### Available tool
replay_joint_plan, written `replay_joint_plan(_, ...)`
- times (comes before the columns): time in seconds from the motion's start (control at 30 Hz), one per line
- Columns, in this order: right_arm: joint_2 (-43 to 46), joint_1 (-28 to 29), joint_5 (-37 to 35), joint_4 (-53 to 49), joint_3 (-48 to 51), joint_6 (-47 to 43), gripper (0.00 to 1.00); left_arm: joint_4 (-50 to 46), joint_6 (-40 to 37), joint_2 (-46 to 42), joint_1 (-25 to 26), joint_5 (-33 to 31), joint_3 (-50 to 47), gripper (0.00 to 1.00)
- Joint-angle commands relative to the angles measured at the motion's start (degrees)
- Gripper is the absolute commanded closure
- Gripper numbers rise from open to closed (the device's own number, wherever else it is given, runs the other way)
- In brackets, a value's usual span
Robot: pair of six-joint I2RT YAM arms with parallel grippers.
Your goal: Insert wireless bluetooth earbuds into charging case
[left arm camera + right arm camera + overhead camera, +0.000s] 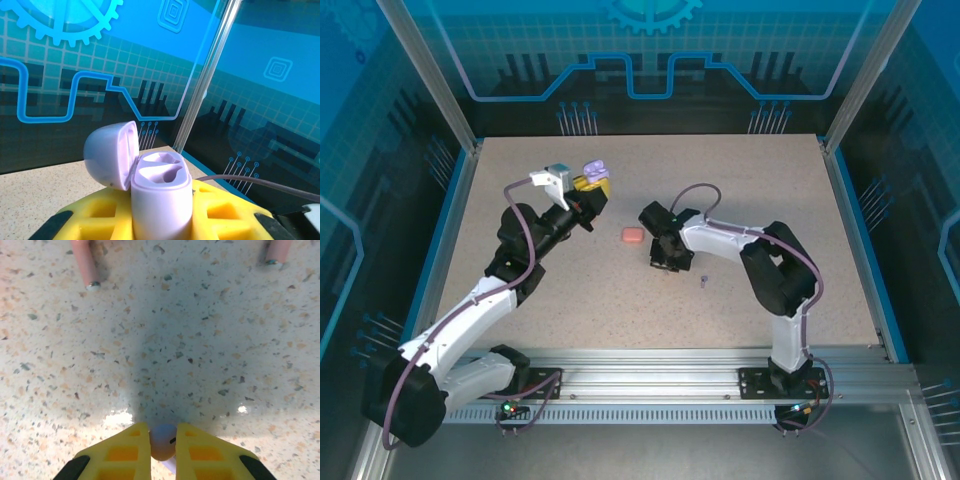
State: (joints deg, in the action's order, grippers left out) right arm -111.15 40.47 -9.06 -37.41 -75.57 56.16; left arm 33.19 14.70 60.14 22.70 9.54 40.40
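A smooth, rounded pale-purple earbud (163, 444) sits pinched between the right gripper's (163, 432) ribbed yellow fingertips (131, 445) over the speckled stone-look tabletop (210, 340), its stem mostly hidden so its long axis cannot be told, while the left gripper (162, 216) clamps an upright glossy lilac pebble-shaped case (160, 185), lid hinged open.

Left tool (161, 215), right tool (163, 440): both clamped.

Bright and sharp; soft shadow, glare spots on table (210, 365).
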Motion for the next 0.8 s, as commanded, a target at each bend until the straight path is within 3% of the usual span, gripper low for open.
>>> replay_joint_plan(0.0, 5.8, -0.4, -1.3, 4.3, 1.3, -3.3, 0.87, 4.4, -1.9, -0.8, 0.6, 1.6, -1.5, 1.00)
replay_joint_plan(0.47, 23.4, -3.1, 2.7, 9.3, -2.2, -13.9, 0.87, 10.3, -11.1, -0.5, 0.8, 3.2, -3.1, 1.00)
replay_joint_plan(0.77, 30.6, -6.6, 9.1, 13.8, -10.4, -19.9, 0.85, 11.2, -13.6, 2.6, 1.4, 5.1, -0.6, 1.00)
